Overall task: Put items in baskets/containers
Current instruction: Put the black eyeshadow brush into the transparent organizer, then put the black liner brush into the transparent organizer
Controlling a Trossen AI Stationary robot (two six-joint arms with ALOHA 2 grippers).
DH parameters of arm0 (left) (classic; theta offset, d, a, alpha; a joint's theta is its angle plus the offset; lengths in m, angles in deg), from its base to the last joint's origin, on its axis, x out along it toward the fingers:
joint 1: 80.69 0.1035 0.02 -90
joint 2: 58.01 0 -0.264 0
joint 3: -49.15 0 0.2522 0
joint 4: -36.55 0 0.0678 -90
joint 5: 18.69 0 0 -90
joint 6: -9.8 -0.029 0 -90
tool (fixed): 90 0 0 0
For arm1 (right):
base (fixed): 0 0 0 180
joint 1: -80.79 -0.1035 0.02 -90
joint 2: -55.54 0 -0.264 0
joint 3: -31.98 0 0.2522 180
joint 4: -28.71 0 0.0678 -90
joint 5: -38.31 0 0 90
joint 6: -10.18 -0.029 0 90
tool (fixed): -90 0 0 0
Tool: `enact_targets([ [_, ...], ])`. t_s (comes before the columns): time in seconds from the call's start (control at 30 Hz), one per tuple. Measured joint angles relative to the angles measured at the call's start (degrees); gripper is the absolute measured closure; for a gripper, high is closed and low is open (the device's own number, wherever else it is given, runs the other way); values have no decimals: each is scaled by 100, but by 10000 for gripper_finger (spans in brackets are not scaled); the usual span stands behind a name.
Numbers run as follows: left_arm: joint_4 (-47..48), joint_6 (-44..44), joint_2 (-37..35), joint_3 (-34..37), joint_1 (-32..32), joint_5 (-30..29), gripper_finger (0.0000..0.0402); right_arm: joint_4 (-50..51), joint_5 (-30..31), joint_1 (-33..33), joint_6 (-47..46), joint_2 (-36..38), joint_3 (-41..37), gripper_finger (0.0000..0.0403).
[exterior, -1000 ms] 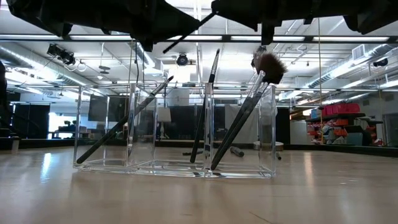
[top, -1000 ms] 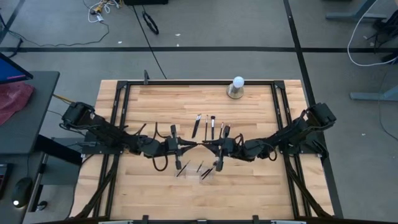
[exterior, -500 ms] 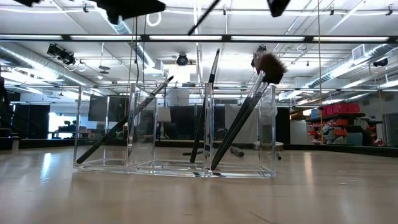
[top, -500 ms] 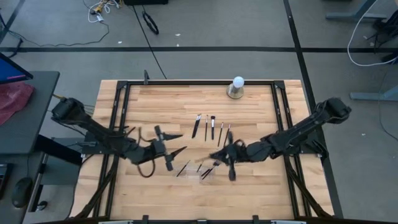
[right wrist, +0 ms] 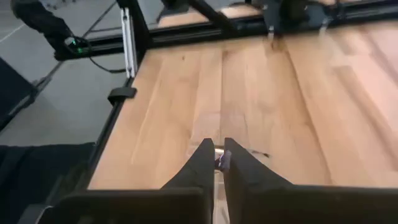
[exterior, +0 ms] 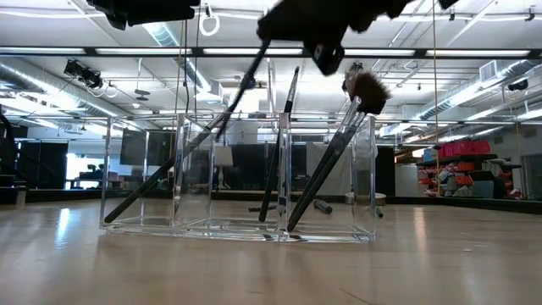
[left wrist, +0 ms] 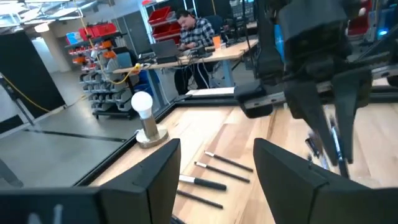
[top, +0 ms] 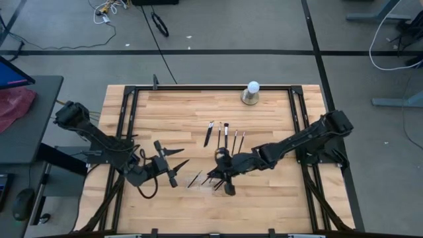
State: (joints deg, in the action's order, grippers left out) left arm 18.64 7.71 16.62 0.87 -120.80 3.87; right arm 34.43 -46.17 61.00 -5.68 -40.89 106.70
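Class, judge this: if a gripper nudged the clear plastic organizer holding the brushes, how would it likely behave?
The clear organizer looks thin-walled and light, so it would probably slide on the smooth wooden table rather than resist. Its base is wide, so tipping seems unlikely. The leaning brushes inside would likely rattle or shift.

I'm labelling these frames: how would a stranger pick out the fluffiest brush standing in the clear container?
Find the clear container standing on the wooden table in the low view. The fluffiest brush leans in its rightmost compartment. Alone among the standing brushes, it has a big bushy brown head; the others have slim tips.
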Motion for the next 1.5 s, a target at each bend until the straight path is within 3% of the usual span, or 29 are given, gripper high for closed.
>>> enact_targets([
  [0.37, 347, 443, 0, 0, 236, 14, 205, 216, -373, 344, -20, -310, 60, 389],
  [0.73, 333, 447, 0, 0, 244, 16, 204, 257, -511, 435, -109, -370, 58, 342],
  [0.9, 351, 449, 0, 0, 244, 16, 204, 267, -444, 444, -57, -370, 58, 301],
  [1.07, 414, 470, 0, 0, 244, 23, 205, 549, -75, 535, 152, -103, 58, 253],
  [1.2, 538, 617, 0, 0, 244, 25, 205, 1287, 414, 545, 183, 516, 58, 240],
  [1.37, 982, 1078, 0, -2, 319, 32, 205, 2853, 1634, 302, -29, 1308, 58, 248],
  [1.5, 1713, 1983, 0, -2, 523, 33, 205, 3881, 2775, 5, -866, 1698, -168, 261],
])
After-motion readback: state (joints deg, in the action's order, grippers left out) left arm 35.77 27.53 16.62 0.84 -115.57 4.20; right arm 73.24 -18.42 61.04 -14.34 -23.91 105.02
